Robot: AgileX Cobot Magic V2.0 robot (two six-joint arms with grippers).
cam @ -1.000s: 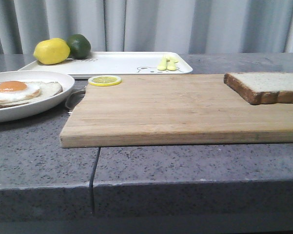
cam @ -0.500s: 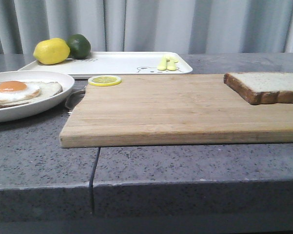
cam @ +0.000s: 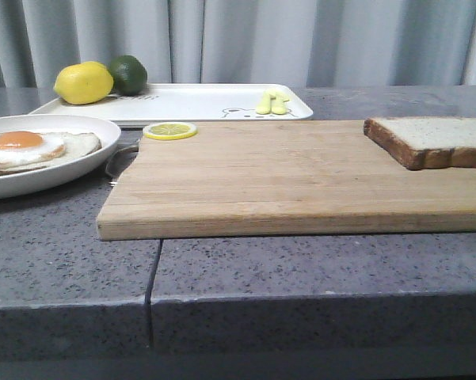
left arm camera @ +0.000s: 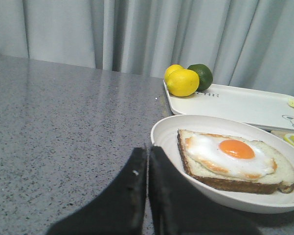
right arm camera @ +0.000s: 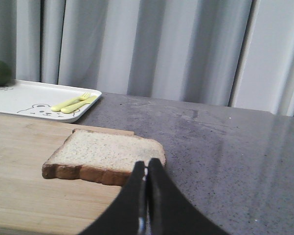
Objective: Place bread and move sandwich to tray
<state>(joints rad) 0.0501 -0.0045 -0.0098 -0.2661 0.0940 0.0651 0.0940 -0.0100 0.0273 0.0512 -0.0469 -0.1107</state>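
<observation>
Since the bread slice (cam: 432, 141) lies untouched at the right end of the cutting board (cam: 285, 178) and the egg-topped sandwich (cam: 32, 148) rests on its plate (cam: 79, 168) on the bench (cam: 301, 269), beside the tray (cam: 198, 103), no step is judged complete. The left gripper (left arm camera: 147, 161) and right gripper (right arm camera: 147, 174) are seen with fingers pressed together, empty. Nothing is seen changed from the earlier front views.

A speckled grey stone desk (cam: 301, 261) carries a matt wooden cutting board (cam: 285, 178) beside a glossy white plate (cam: 79, 162).
</observation>
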